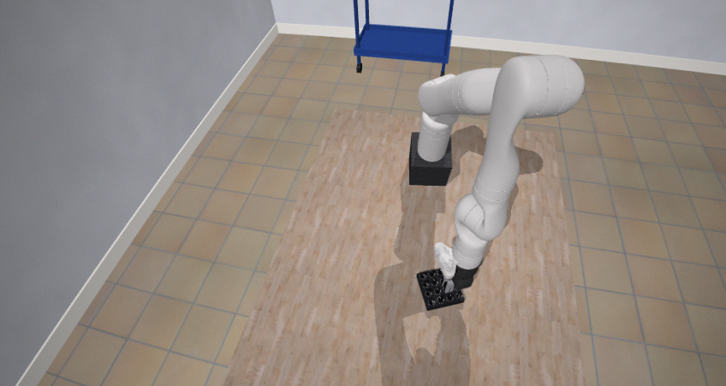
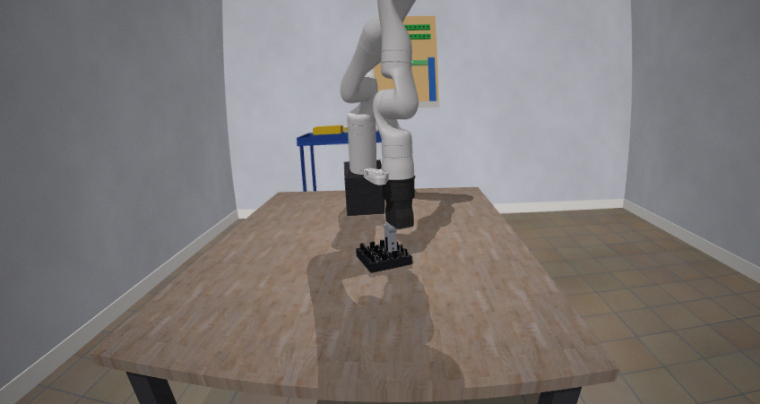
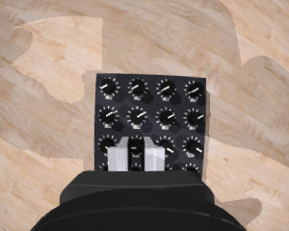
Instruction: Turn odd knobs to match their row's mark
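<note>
The black knob box (image 1: 431, 301) (image 2: 375, 264) (image 3: 151, 79) stands on its feet on the wooden table (image 1: 330, 240) (image 2: 239, 304), with four rows of four black knobs, each with a white line. My gripper (image 1: 449, 287) (image 2: 391, 243) (image 3: 136, 148) points straight down onto the box. In the wrist view its two grey fingers stand tight on either side of one knob (image 3: 136, 145), the second from the left in the third row from the top. The fingers touch the knob's sides. The bottom row is mostly hidden under the gripper body.
The arm's black base (image 1: 429, 170) (image 2: 362, 194) stands on the table behind the box. A blue cart (image 1: 402, 41) (image 2: 320, 139) stands on the floor beyond the table. The box sits near the table's middle, far from the edges.
</note>
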You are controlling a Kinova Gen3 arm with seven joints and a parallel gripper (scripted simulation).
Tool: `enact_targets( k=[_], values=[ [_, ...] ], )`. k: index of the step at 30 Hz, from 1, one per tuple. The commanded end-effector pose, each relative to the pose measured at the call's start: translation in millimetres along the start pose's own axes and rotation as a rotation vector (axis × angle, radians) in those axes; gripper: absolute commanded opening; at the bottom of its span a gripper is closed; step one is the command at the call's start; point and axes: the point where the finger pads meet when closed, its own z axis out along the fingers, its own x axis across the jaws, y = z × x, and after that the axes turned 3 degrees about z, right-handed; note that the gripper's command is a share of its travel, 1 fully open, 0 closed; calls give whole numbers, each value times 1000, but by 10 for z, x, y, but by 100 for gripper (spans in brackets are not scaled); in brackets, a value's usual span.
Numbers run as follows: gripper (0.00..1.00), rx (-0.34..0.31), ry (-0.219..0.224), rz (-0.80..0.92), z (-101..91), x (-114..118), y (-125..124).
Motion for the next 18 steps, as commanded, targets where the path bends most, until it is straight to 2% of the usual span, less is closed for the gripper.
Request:
enact_targets(
  k=[1,18],
  values=[
    [30,3,-3,-7,10,-22,-9],
    [30,3,-4,1,10,-26,-9]
  ],
)
